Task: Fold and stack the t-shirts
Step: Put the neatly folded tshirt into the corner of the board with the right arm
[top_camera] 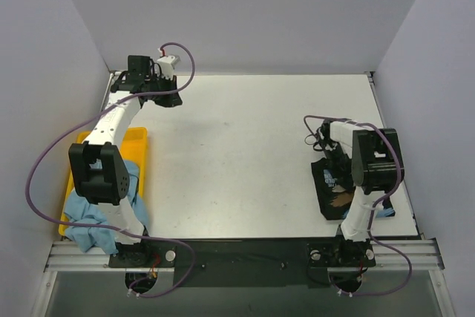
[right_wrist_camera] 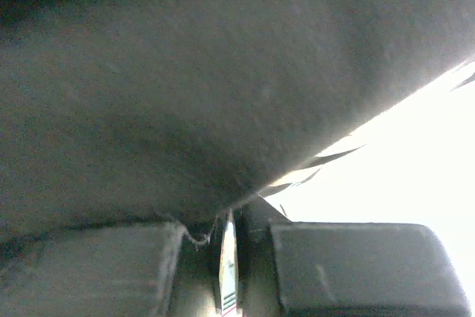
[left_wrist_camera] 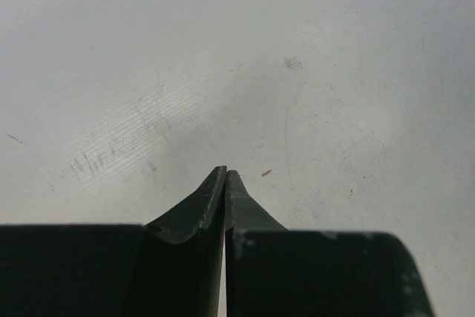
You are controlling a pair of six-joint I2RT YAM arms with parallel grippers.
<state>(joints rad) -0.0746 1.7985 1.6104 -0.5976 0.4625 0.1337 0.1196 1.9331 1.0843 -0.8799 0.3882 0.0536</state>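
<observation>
Black t-shirt (right_wrist_camera: 185, 72) right against the closed right jaws' tips.

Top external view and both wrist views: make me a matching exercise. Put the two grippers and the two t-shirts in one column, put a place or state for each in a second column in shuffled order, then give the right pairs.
Column one
1. left gripper
2. right gripper
3. light blue t-shirt
4. black t-shirt

Column two
A. lies on the right side of the table, towards its near edge
B. bunched in the yellow tray, spilling over its near end
C. shut and empty, over bare table at the far left
D. shut, pinching dark cloth

Pairs: 1-C, 2-D, 3-B, 4-A
</observation>
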